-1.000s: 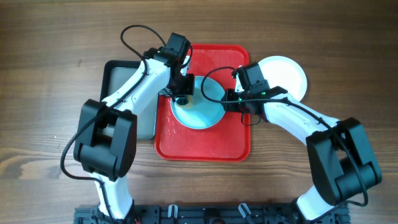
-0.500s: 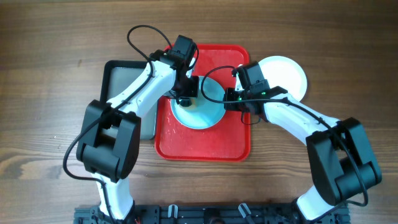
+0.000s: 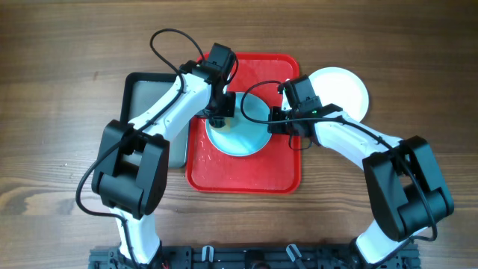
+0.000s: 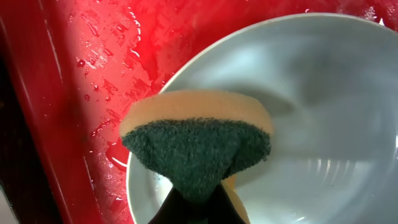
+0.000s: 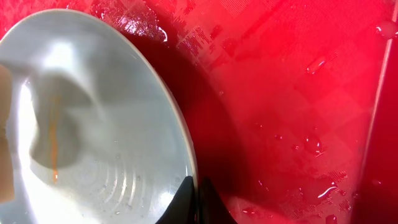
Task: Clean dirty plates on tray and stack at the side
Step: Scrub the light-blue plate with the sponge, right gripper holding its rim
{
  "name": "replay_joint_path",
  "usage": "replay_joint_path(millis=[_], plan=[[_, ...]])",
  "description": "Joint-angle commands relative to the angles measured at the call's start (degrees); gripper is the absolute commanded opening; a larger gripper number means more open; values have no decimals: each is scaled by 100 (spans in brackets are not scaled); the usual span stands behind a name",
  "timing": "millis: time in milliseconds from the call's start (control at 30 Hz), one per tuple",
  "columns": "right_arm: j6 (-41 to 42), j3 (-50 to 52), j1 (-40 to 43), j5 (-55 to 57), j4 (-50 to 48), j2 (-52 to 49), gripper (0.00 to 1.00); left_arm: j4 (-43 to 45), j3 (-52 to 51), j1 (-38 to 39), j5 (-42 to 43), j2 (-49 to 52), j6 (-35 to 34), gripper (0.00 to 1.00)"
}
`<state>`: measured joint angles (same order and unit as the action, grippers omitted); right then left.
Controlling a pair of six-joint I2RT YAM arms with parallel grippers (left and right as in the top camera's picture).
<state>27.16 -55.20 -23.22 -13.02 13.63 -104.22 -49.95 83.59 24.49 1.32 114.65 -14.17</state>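
Resting inside the red tray point(image 3: 243, 168), the pale blue plate point(image 3: 243, 136) sits at the tray's middle. Both arms reach it from opposite sides.

Left gripper point(image 3: 217, 113): jaws pressed together on a yellow sponge point(image 4: 198, 146) with a dark green scouring face. The scouring face points toward the camera in the left wrist view. The sponge hangs over the plate's left rim and hides part of the bowl. Whether it touches the plate surface cannot be told.

Right gripper point(image 3: 273, 121): jaws pinched together on the plate's right rim. In the right wrist view the dark fingertips point(image 5: 186, 202) meet at the rim's edge. A dark shadow runs along the tray floor under that side of the plate.

Surroundings:
- Water droplets and wet streaks cover the tray floor on both sides of the plate.
- A white plate point(image 3: 345, 91) lies on the wooden table point(image 3: 60, 52), just beside the tray's upper right corner. The right wrist housing overlaps its left edge.
- A dark grey pan point(image 3: 142, 93) lies against the tray's left side. The left arm crosses it diagonally and hides most of its floor.
- A black cable point(image 3: 160, 41) loops above the left arm.
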Motion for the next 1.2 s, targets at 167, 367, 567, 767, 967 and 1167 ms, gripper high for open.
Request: replay_joint_path(millis=[167, 367, 567, 767, 967, 1167], plan=[[2, 48, -9, 42, -33, -94, 4, 173, -286, 4, -76, 66, -177, 4], [2, 48, -9, -26, -55, -94, 4, 511, -645, 7, -76, 66, -363, 4], [2, 48, -9, -111, -101, -94, 4, 782, -1034, 20, -28, 68, -452, 4], [-20, 48, -9, -238, -96, -94, 4, 916, -1054, 103, 234, 245, -455, 4], [-24, 48, -9, -389, -98, -94, 5, 1062, -1054, 247, 625, 459, -452, 4], [-20, 48, -9, -389, -98, -94, 4, 1108, -1051, 278, 1180, 459, -452, 4]])
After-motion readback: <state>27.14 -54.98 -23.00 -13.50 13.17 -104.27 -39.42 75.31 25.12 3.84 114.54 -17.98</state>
